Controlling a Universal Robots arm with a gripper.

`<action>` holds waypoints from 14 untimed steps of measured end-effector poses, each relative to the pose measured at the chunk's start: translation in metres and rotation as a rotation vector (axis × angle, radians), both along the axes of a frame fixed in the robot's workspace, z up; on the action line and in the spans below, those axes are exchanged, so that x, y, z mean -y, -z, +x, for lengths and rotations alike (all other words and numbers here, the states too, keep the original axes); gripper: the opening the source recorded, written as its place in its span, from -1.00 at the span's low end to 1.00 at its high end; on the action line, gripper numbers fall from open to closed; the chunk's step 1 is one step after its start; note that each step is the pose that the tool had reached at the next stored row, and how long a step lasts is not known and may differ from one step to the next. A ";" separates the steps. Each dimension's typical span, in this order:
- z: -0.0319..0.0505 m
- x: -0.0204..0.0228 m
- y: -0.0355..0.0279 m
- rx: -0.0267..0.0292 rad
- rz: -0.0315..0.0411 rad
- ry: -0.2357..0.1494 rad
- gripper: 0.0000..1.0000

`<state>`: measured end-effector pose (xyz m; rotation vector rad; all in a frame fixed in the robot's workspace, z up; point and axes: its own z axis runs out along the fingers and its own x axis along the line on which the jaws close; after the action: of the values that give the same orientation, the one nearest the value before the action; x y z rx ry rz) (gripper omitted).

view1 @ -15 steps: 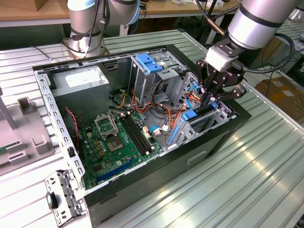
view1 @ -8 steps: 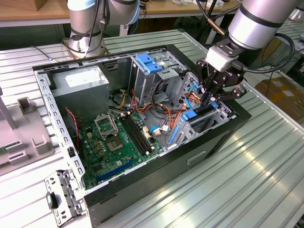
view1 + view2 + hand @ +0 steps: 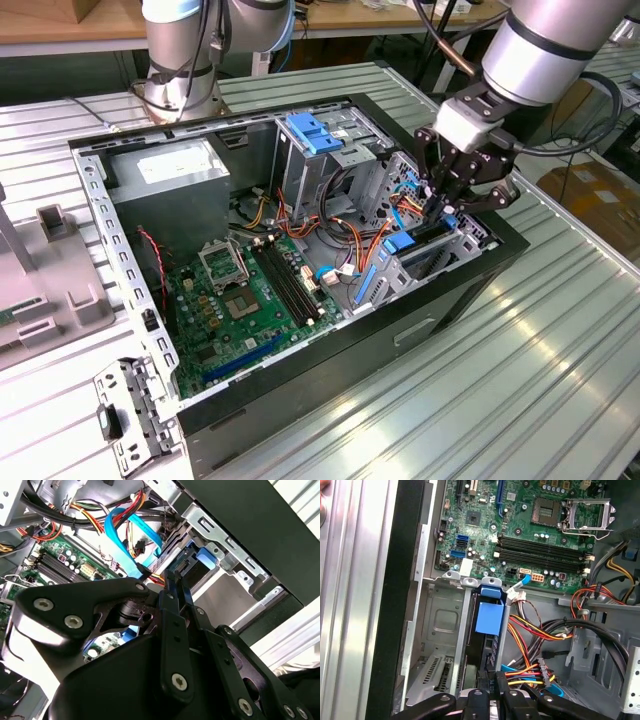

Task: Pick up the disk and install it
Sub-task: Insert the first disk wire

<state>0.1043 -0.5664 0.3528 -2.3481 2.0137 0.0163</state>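
viewing the exterior view, i see the gripper [image 3: 447, 200] lowered into the open computer case [image 3: 500, 262] at the end nearest the exterior view's right, over the lower drive bay [image 3: 425, 262]. the disk [image 3: 487, 630] stands on edge in that bay, seated between the bay's metal walls, with its blue carrier rail [image 3: 488, 618] facing outward; in the second wrist view the same disk [image 3: 197, 566] sits in the slot just beyond the fingers [image 3: 174, 611]. in both wrist views the fingers are drawn together on the rear edge of the disk, one on each side of the thin body, in contact with it. bundled orange, red and yellow power cables [image 3: 535, 635] and a blue data cable [image 3: 131, 530] run just beside the bay. the motherboard [image 3: 245, 300] lies on the case floor, the grey power supply [image 3: 170, 180] occupies the far corner, and a blue bracket [image 3: 314, 134] sits on the upper drive cage [image 3: 350, 150]. the case rests on a ribbed metal table [image 3: 520, 380].
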 end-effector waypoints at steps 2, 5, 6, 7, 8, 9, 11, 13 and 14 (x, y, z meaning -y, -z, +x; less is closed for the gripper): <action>0.0000 0.0008 0.0000 0.0000 0.0071 0.000 -0.65; 0.0000 0.0021 0.0001 0.0000 0.0348 0.000 -0.65; 0.0000 0.0026 0.0001 0.0001 0.0449 0.000 -0.65; 0.0000 0.0026 0.0000 0.0000 0.0447 0.001 -0.65; 0.0000 0.0026 0.0001 0.0000 0.0448 0.001 -0.65; 0.0000 0.0026 0.0000 0.0000 0.0448 0.001 -0.65; 0.0000 0.0027 0.0000 0.0000 0.0448 0.001 -0.65; 0.0000 0.0027 0.0001 0.0000 0.0448 0.001 -0.65; 0.0000 0.0027 0.0001 0.0000 0.0448 0.001 -0.65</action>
<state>0.1043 -0.5690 0.3528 -2.3204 1.9928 0.0608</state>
